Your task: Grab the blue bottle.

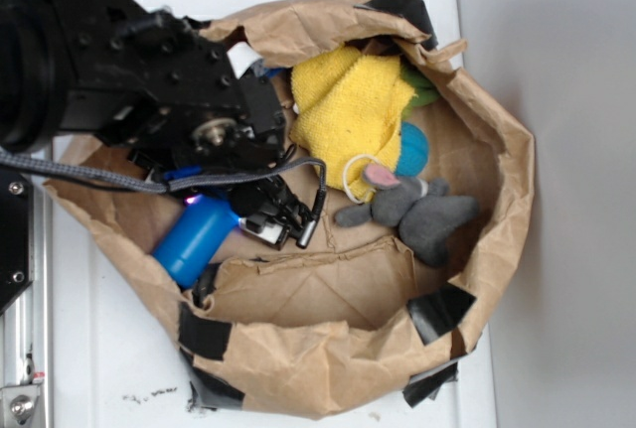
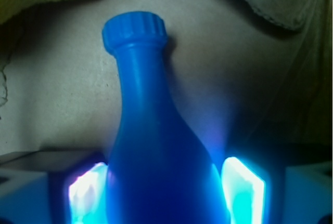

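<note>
1. Blue bottle point(image 1: 194, 239) lies on its side inside the crumpled paper bag point(image 1: 328, 358), left part, near the bag wall; neck end hidden under the arm in the exterior view.
2. My hand point(image 2: 166, 190) is down over it, closed on it. Wrist view shows the lit pads point(image 2: 243, 190) either side of the wide body, both against it.
3. Bottle looks like rigid plastic, probably light, smooth, so slippery. I'd judge the body just below the taper is the right hold, not the neck.
4. Yellow cloth point(image 1: 348, 115), grey plush mouse point(image 1: 422, 212), teal ball point(image 1: 415, 148) sit to the right, apart.
</note>
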Controlling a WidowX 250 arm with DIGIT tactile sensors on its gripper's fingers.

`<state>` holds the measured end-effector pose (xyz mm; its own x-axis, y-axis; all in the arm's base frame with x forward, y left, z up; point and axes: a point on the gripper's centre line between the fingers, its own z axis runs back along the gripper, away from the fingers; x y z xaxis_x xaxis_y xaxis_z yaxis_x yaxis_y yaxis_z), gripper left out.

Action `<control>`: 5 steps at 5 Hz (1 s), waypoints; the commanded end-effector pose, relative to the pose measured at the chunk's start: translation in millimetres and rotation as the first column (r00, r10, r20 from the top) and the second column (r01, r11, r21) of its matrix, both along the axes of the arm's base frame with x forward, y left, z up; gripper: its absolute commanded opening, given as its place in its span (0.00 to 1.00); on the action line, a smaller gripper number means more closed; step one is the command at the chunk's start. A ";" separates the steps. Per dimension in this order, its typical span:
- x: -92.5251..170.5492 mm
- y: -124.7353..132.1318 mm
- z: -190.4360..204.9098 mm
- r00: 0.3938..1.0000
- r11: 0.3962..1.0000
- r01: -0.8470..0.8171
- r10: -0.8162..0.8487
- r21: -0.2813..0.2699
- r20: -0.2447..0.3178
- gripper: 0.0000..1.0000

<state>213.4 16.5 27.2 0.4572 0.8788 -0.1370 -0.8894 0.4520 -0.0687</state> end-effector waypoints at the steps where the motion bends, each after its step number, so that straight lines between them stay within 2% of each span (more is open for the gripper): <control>1: 8.9 7.6 19.8 1.000 1.000 0.016 -0.016 -0.024 0.004 0.00; 2: 18.1 -2.9 36.5 0.993 0.993 0.121 -0.121 -0.011 0.002 0.00; 3: 31.9 -17.3 76.3 0.954 0.955 0.296 -0.295 -0.009 0.061 0.00; 4: 25.1 -30.6 109.4 0.907 0.914 0.405 -0.406 0.027 0.115 0.00; 5: 15.6 -46.6 128.6 0.863 0.874 0.482 -0.485 0.060 0.143 0.00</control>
<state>225.6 -25.1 139.3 0.8300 0.5534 -0.0701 -0.5575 0.8189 -0.1362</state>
